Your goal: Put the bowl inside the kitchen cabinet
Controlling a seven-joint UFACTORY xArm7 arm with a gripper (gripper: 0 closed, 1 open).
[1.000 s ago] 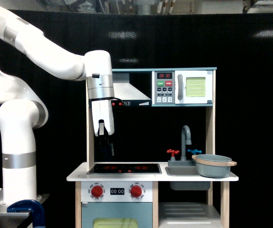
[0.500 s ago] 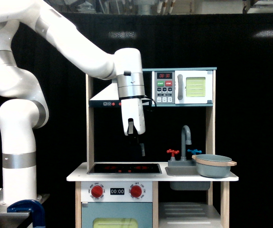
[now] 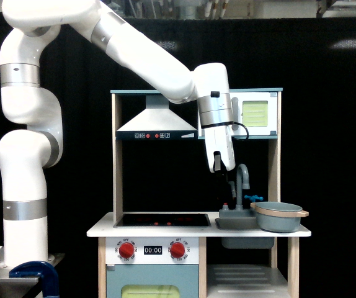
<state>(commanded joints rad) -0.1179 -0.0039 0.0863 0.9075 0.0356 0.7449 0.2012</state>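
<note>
My fingers (image 3: 231,188) hang dark and thin against the black backdrop, just in front of the grey faucet (image 3: 244,180); how far apart they stand I cannot tell, and nothing shows between them. They sit above the sink basin (image 3: 235,220), up and to the exterior view's left of the bowl (image 3: 278,216). Bowl rests upright on the surface (image 3: 165,232) at the sink's far side, mouth up, tan rim level. Round body, so no true long axis; the two small handles stick out along the left-right line of the view. Judgement: clear the faucet first, come down over the rim between the handles, pinch the wall, lift straight. Kitchen cabinet (image 3: 246,276) waits below, slatted shelf bare.
</note>
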